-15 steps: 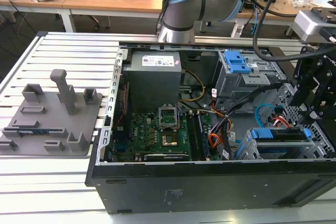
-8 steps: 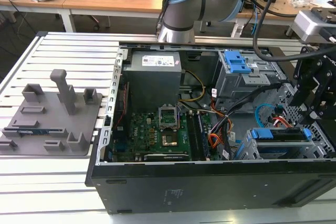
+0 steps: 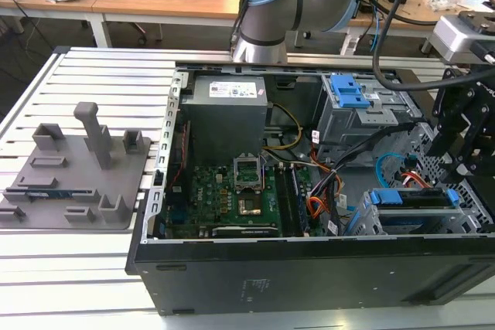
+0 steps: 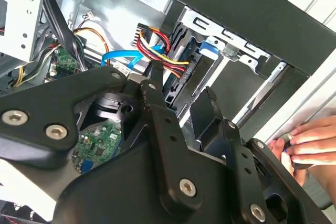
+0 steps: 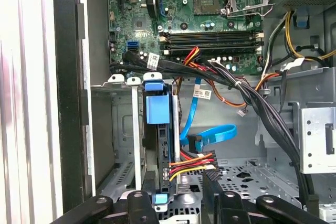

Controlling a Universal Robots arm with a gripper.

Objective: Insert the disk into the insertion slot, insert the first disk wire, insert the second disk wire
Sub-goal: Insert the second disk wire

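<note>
At the exterior view's four o'clock the disk (image 3: 414,199) is mostly hidden by the insertion slot (image 3: 366,226); the gripper (image 4: 181,85) is spread, empty.

Disk (image 5: 158,109) in insertion slot (image 5: 124,129), motherboard (image 5: 173,3) beside

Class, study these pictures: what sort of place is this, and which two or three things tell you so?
Probably a robotics lab or workshop for computer assembly: an open desktop computer case lies on a slatted metal table, a robot arm stands behind it, and cable-strewn wooden benches run beyond.
</note>
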